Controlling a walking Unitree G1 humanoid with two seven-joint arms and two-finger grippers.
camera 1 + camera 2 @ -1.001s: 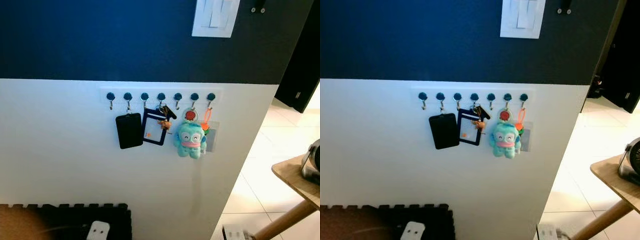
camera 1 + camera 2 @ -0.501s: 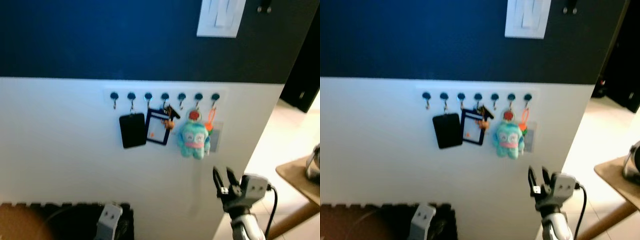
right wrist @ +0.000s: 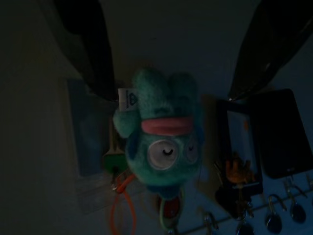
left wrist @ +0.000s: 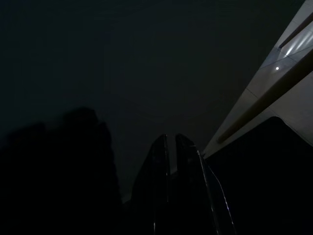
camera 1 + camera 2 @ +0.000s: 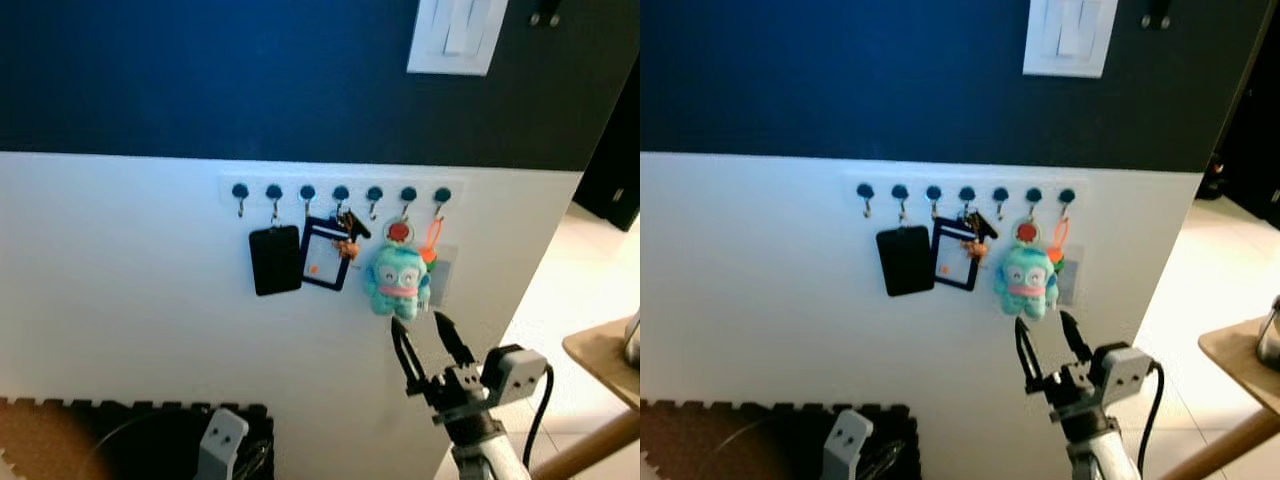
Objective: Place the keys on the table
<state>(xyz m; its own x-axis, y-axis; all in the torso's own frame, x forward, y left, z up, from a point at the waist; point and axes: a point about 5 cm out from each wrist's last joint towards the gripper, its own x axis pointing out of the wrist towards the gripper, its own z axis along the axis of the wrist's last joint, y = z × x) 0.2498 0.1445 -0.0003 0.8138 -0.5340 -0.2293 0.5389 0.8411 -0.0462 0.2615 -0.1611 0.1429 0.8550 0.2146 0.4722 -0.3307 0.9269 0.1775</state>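
A white hook rack (image 5: pixel 340 191) on the wall holds a bunch of keys (image 5: pixel 347 230) with a small brown charm. Beside them a teal plush keychain (image 5: pixel 398 283) hangs under a red tag. My right gripper (image 5: pixel 419 326) is raised just below the plush, open, fingers pointing up at it. In the right wrist view the plush (image 3: pixel 161 137) sits between the two spread fingers (image 3: pixel 95 54), apart from both. The left gripper (image 4: pixel 170 147) hangs low in the dark, its fingers together. A wooden table (image 5: pixel 600 355) corner stands at the right.
On the rack also hang a black card holder (image 5: pixel 275 259), a navy badge holder (image 5: pixel 325 266) and a clear sleeve (image 5: pixel 440 268) on an orange strap. A light switch (image 5: pixel 456 35) is above. Black foam mat (image 5: pixel 120 435) lies below left. A metal object (image 5: pixel 632 340) rests on the table.
The right gripper rose into view from below, climbed to just under the plush and spread its fingers wider. The head camera shifted a little, moving the rack rightward in the picture.
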